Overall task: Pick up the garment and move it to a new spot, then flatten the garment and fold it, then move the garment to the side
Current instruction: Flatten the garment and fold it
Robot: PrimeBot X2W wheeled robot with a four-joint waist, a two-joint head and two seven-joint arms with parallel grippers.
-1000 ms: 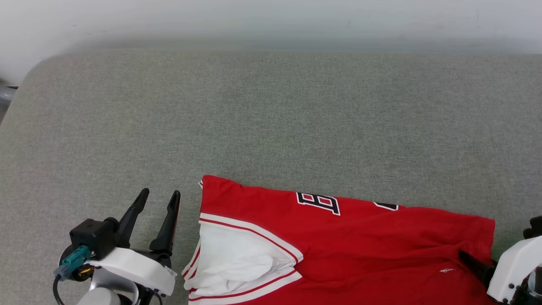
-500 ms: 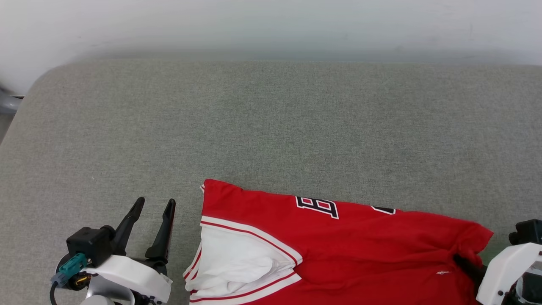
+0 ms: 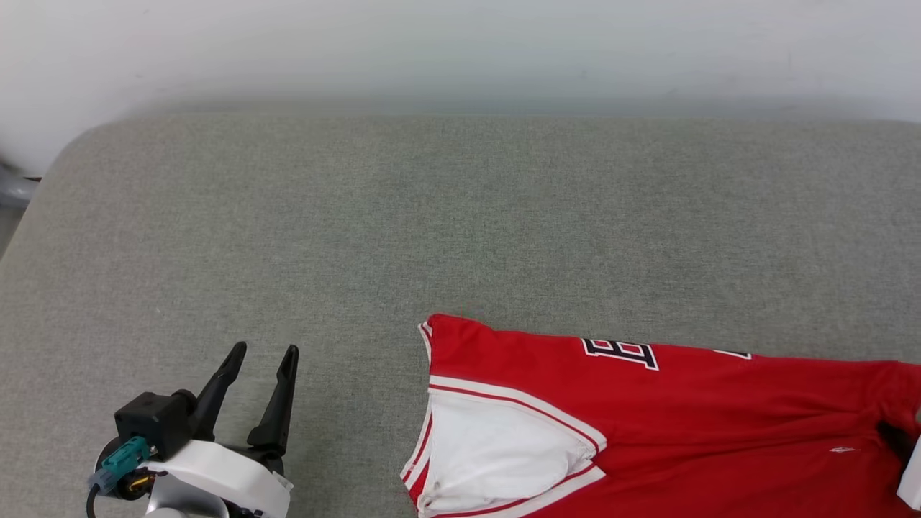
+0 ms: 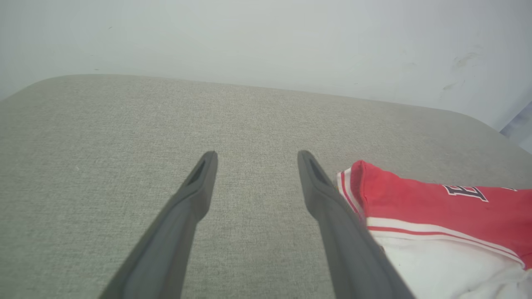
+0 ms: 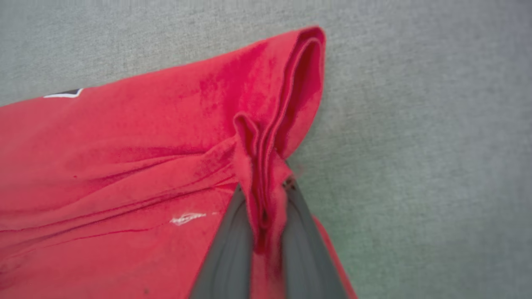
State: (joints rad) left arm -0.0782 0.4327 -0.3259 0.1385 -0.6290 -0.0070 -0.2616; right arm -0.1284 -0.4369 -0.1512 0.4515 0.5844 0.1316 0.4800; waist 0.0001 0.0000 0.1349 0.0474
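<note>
The garment (image 3: 691, 417), a folded red jersey with a white sleeve and striped trim, lies on the grey cushion at the lower right of the head view. In the right wrist view my right gripper (image 5: 266, 182) is shut on a bunched fold at the red hem of the garment (image 5: 124, 166). My left gripper (image 3: 260, 351) stands open at the lower left, well left of the cloth, with nothing between its fingers. In the left wrist view the open left gripper (image 4: 255, 154) has the garment (image 4: 436, 207) just to its right.
The grey upholstered surface (image 3: 432, 216) stretches wide behind and left of the garment, up to a pale wall (image 3: 460, 50). Its rounded left corner (image 3: 65, 151) drops off to the floor.
My right gripper has shut on the garment's right edge and pulled it to the right; the whole jersey has slid right. The left gripper has stayed open and nearly still.
</note>
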